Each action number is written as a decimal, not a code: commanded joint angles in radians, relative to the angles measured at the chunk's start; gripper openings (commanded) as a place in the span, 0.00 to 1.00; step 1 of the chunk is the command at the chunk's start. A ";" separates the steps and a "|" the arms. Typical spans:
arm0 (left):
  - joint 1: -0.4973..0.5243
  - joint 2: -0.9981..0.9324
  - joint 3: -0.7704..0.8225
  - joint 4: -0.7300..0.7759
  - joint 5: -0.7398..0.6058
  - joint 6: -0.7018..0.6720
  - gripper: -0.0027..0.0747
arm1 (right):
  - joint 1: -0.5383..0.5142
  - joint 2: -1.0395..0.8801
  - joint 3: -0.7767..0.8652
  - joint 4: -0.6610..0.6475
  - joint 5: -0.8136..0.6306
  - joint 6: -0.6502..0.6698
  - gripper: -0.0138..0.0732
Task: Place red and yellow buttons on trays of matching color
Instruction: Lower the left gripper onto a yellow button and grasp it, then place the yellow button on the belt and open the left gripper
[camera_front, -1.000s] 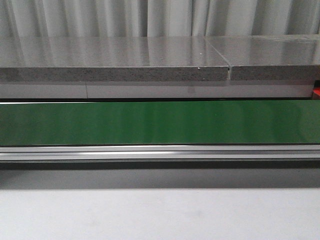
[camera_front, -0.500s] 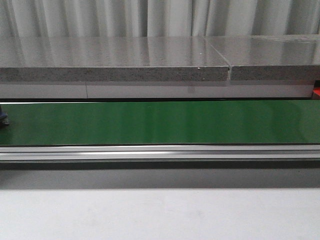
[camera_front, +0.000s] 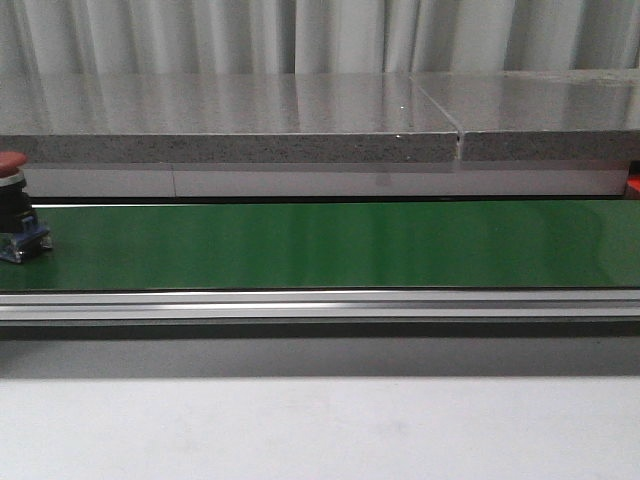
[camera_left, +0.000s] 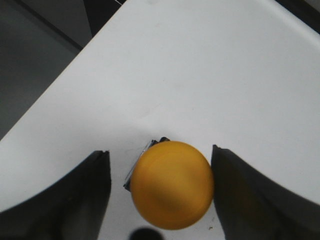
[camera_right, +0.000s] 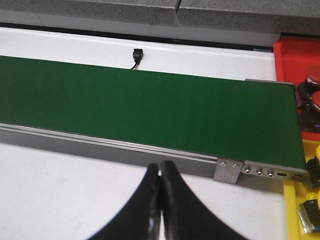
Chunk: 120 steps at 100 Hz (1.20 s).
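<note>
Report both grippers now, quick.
Left gripper: open, jaws straddling the yellow button, not clamped.
Right gripper: shut, empty, near the green belt.

I work in a lab-like test cell: a green conveyor belt (camera_front: 330, 245) in an aluminium frame (camera_front: 320, 305), grey stone-look slabs (camera_front: 230, 148), and a pale curtain (camera_front: 300, 35) behind.

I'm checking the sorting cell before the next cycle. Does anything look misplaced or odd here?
Nothing looks damaged or spilled. One oddity: the yellow button sits on the white table between the left gripper's open jaws, not on a tray. A red button is at the green belt's left end.
</note>
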 joint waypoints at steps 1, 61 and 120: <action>0.000 -0.055 -0.032 -0.009 -0.048 0.002 0.47 | 0.001 0.007 -0.023 -0.004 -0.064 -0.008 0.18; -0.002 -0.136 0.032 0.000 -0.010 0.006 0.28 | 0.001 0.007 -0.023 -0.004 -0.064 -0.008 0.18; -0.090 -0.622 0.432 0.043 -0.109 0.006 0.28 | 0.001 0.007 -0.023 -0.004 -0.064 -0.008 0.18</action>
